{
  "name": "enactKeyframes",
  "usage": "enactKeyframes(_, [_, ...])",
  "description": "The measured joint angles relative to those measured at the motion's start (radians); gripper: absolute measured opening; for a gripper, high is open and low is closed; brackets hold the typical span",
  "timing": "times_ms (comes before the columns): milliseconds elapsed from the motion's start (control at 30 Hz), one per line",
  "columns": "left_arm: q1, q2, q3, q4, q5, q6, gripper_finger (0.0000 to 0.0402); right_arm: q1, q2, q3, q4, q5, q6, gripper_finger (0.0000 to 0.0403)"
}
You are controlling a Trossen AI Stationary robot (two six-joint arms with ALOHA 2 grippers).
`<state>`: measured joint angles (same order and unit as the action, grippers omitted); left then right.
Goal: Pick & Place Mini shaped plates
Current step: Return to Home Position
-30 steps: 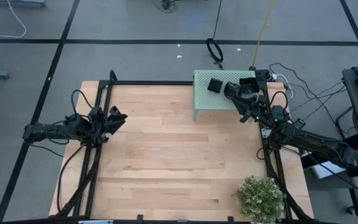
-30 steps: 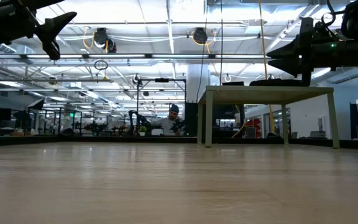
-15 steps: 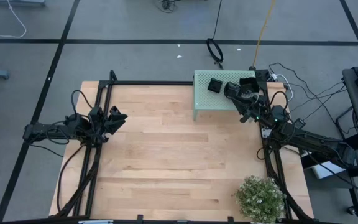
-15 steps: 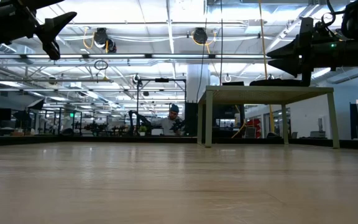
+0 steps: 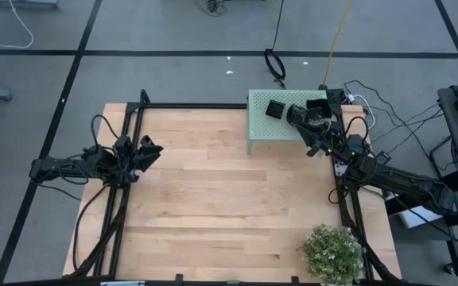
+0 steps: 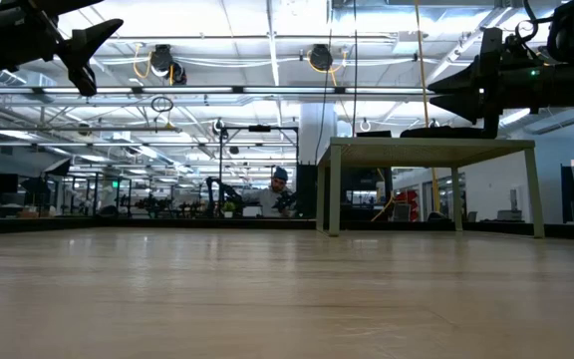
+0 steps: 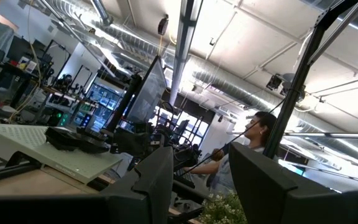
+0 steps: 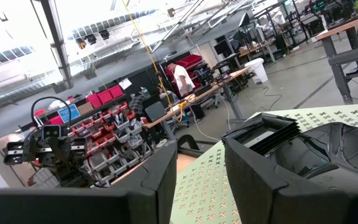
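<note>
The mini shaped plates (image 5: 275, 109) sit in black stacks on a pale green perforated shelf (image 5: 269, 133) at the table's (image 5: 213, 206) far right. None shows elsewhere, so the job looks finished. The right tool (image 5: 293, 114) hovers over the shelf beside them, fingers apart, empty. The left tool (image 5: 153, 149) hangs at the table's left edge, also parted and empty. A potted plant (image 5: 334, 253) stands at the near right corner. Beyond is a bright workshop with a person (image 6: 279, 191).

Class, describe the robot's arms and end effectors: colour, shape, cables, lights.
The left arm and right arm are dark, jointed, with black cables looping alongside. The left end effector and right end effector each have two dark fingers. Green lights glow near the right wrist.
</note>
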<state>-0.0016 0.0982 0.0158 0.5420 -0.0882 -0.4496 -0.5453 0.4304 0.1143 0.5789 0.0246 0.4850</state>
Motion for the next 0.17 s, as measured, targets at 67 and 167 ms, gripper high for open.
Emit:
enactKeyframes(67, [0.0,0.0,0.0,0.0,0.0,0.0,0.0159,0.0,0.0,0.0,0.0,0.0,0.0,0.0123])
enactKeyframes(167, [0.0,0.0,0.0,0.0,0.0,0.0,0.0159,0.0,0.0,0.0,0.0,0.0,0.0,0.0123])
